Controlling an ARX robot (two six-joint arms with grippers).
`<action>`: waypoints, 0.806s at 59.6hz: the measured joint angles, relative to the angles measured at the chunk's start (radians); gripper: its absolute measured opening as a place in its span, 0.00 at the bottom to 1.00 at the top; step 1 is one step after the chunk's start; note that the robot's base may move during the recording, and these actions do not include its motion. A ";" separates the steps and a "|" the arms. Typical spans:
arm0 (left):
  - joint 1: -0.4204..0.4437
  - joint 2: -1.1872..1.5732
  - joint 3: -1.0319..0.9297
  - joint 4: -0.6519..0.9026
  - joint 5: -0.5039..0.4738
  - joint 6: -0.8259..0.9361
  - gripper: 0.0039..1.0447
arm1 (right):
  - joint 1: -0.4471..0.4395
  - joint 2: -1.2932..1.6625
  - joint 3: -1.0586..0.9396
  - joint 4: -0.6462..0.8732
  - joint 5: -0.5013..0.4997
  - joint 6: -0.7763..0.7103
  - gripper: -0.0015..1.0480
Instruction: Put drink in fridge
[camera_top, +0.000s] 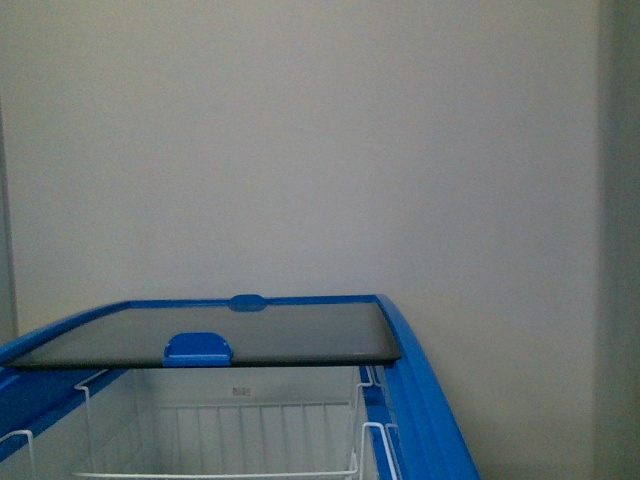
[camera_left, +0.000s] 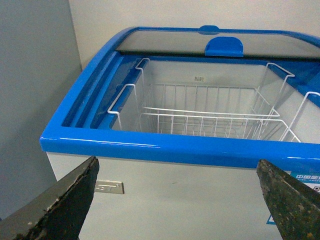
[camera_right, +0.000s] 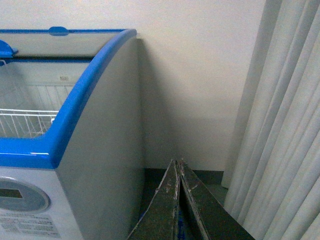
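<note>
The fridge (camera_top: 425, 390) is a white chest freezer with a blue top rim. Its glass lid (camera_top: 220, 333) is slid to the far end, so the near half is open onto a white wire basket (camera_top: 215, 430). In the left wrist view my left gripper (camera_left: 176, 172) is open and empty, just in front of the fridge's blue front rim (camera_left: 175, 150), with the wire basket (camera_left: 210, 120) beyond. In the right wrist view my right gripper (camera_right: 177, 167) is shut and empty, beside the fridge's right side wall (camera_right: 105, 145). The drink is out of view.
A plain pale wall (camera_top: 320, 150) stands behind the fridge. A pale curtain (camera_right: 280, 125) hangs to the right of the fridge, with a narrow gap of floor (camera_right: 200, 177) between them. A grey wall (camera_left: 30, 100) stands close on the fridge's left.
</note>
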 joint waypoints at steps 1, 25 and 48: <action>0.000 0.000 0.000 0.000 0.000 0.000 0.92 | 0.000 -0.002 -0.002 0.000 0.000 0.000 0.03; 0.000 0.000 0.000 0.000 0.000 0.000 0.92 | -0.002 -0.047 -0.042 0.007 -0.002 0.000 0.03; 0.000 0.000 0.000 0.000 0.000 0.000 0.92 | -0.002 -0.047 -0.042 0.007 -0.002 0.000 0.15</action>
